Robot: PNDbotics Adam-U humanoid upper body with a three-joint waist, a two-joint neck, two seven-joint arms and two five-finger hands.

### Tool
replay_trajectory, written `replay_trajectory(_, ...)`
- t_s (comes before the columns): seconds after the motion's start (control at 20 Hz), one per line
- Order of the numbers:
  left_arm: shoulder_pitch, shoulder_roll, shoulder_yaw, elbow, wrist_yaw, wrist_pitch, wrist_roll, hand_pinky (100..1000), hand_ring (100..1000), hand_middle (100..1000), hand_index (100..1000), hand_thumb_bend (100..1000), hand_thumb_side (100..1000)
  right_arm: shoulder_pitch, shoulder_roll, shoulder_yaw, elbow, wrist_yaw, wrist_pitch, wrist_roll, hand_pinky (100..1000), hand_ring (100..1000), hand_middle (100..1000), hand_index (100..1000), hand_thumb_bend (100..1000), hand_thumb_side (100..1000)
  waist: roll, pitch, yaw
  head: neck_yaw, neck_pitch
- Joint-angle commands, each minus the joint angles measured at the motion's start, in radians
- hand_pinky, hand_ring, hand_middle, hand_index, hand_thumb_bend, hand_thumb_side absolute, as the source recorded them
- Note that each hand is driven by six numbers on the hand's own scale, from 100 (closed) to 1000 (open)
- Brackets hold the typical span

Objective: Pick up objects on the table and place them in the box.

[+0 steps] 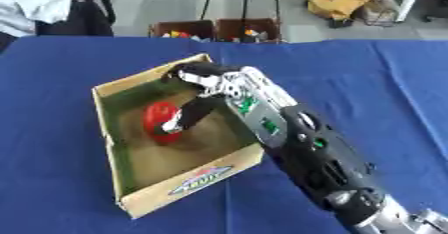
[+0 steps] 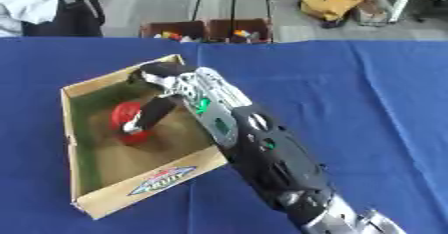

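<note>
while right hand [image 1: 197, 109] reaches in, glossy red object [image 1: 159, 121], cardboard box [image 1: 188, 182]

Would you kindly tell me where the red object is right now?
The red object lies inside the cardboard box, toward its left wall, with the right robot hand reaching onto it.

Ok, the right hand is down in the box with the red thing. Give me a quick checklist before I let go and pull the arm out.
1. Red object inside the cardboard box: ok, it sits on the box floor near the left wall.
2. Right hand over the box: ok, its fingers reach down to the red object.
3. Fingers released from the red object: ok, they touch it but the hand is open.
4. Arm clear of the box walls for pulling out: not ok, the forearm crosses the right wall.
5. Blue tablecloth around the box free of more objects: ok in these views.
6. Left hand: cannot tell, not in view.
</note>
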Motion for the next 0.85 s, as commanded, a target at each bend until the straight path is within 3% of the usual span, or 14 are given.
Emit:
replay_trajectory(0.05,-0.008,0.023,0.006,-0.015,-0.001,0.0,0.003,629,792,782,822,100,772,-0.032,-0.057,-0.034,-0.105,-0.044,0.009,-0.017,895,934,951,958,599,584,-0.006,-0.013,-0.003,0.006,0.001)
replay_trajectory(0.35,-0.006,0.026,0.008,-0.015,-0.003,-0.001,0.007,629,792,782,822,100,772,-0.028,-0.133,-0.097,-0.282,-0.121,0.05,-0.059,895,932,945,957,580,616,-0.004,-0.015,-0.014,0.02,0.015)
replay_trajectory(0.55,-0.004,0.026,0.01,-0.015,-0.004,-0.003,0.008,630,793,782,822,100,773,-0.005,-0.194,-0.153,-0.407,-0.193,0.085,-0.119,882,918,918,951,541,638,-0.001,-0.02,-0.025,0.029,0.043)
replay_trajectory(0.75,0.002,0.023,0.013,-0.015,-0.006,-0.004,0.011,630,793,782,823,100,776,0.046,-0.272,-0.22,-0.529,-0.283,0.122,-0.248,856,879,884,949,476,698,0.0,-0.027,-0.044,0.032,0.078)
replay_trajectory(0.8,0.004,0.022,0.014,-0.015,-0.006,-0.004,0.013,630,793,782,824,100,779,0.061,-0.292,-0.238,-0.556,-0.301,0.133,-0.308,832,859,863,937,329,892,0.002,-0.029,-0.05,0.037,0.084)
replay_trajectory(0.85,0.006,0.021,0.016,-0.015,-0.007,-0.005,0.014,630,794,782,824,100,780,0.08,-0.312,-0.251,-0.58,-0.318,0.144,-0.376,830,857,855,935,453,810,0.003,-0.03,-0.056,0.043,0.089)
